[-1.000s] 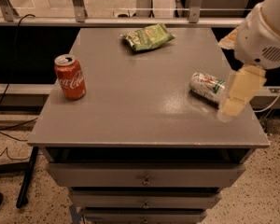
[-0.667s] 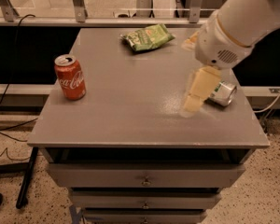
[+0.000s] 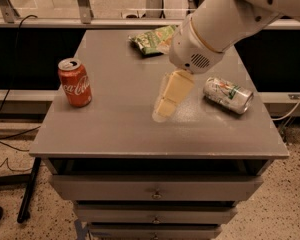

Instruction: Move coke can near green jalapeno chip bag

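We judged the task barely begun. The coke can (image 3: pixel 75 82) stood upright near the left edge of the tabletop (image 3: pixel 115 129), well apart from the chip bag (image 3: pixel 151 40) at the far edge. The gripper (image 3: pixel 165 106) hovered mid-tabletop, holding nothing; it was fully open. Reach, grasp and transfer were all left to do.

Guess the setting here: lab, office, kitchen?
Likely a robotics lab or test bay: a grey drawer cabinet as workbench, loose cables, a speckled floor, a metal railing behind. The claw hangs above the cabinet top, apart from the coke can.
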You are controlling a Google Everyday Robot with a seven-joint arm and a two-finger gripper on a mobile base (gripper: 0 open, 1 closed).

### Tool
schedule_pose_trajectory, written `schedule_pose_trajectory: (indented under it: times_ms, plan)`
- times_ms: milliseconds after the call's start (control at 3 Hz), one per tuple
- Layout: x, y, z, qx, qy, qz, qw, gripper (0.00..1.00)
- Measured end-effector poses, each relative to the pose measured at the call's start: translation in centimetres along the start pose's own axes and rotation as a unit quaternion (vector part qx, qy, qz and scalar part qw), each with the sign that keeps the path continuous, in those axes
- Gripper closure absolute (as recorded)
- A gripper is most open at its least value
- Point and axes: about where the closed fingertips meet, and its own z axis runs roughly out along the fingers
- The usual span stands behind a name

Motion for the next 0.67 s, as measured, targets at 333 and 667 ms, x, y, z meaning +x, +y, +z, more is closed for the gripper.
schedule_pose_trajectory:
  times_ms: [333,667]
  plan:
    - [-1.6,-0.8,1.2,0.003,-0.035,-0.008,0.9993,0.0]
    - [-4.1,-2.4,4.7,0.007,-0.087,-0.01,0.9961,0.0]
